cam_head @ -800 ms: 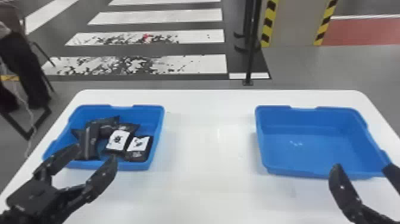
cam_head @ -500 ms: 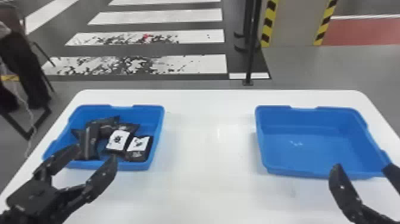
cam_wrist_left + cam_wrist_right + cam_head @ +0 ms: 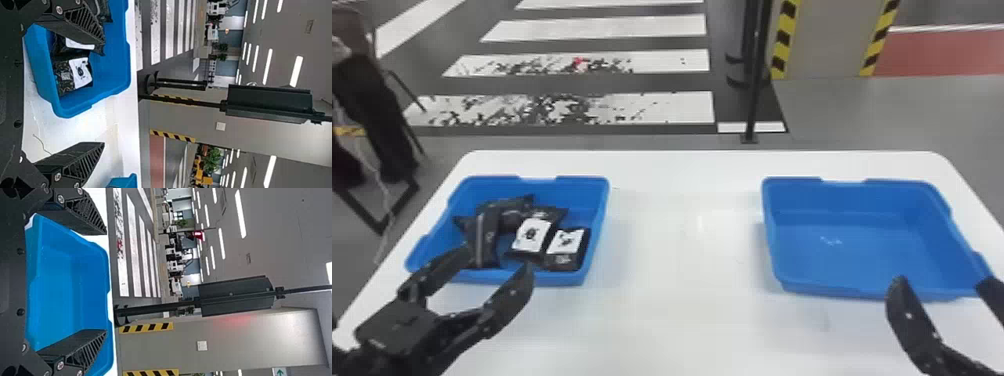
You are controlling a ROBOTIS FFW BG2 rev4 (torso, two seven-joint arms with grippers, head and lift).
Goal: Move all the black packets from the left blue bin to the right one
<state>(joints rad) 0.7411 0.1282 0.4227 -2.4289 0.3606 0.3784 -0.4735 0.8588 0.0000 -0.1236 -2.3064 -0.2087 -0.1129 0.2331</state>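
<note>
In the head view my left gripper (image 3: 499,257) stands open at the near edge of the left blue bin (image 3: 597,215). Several black packets lie heaped in that bin; a packet with a white label (image 3: 566,242) is at its right side, and an upright-leaning packet (image 3: 487,235) at its left. The right blue bin (image 3: 842,255) holds no packets. By its near edge, my right gripper (image 3: 944,285) is open. In the left wrist view, the left gripper (image 3: 103,92) has a labelled packet (image 3: 80,72) beyond its fingers. In the right wrist view, the right gripper (image 3: 105,282) spans the bin (image 3: 70,282).
Both bins stand on a white table (image 3: 682,240), with a wide strip of tabletop between them. Behind the table's far edge is a black post (image 3: 757,75) on the floor. A person's legs and a chair show at the far left, away from the bins.
</note>
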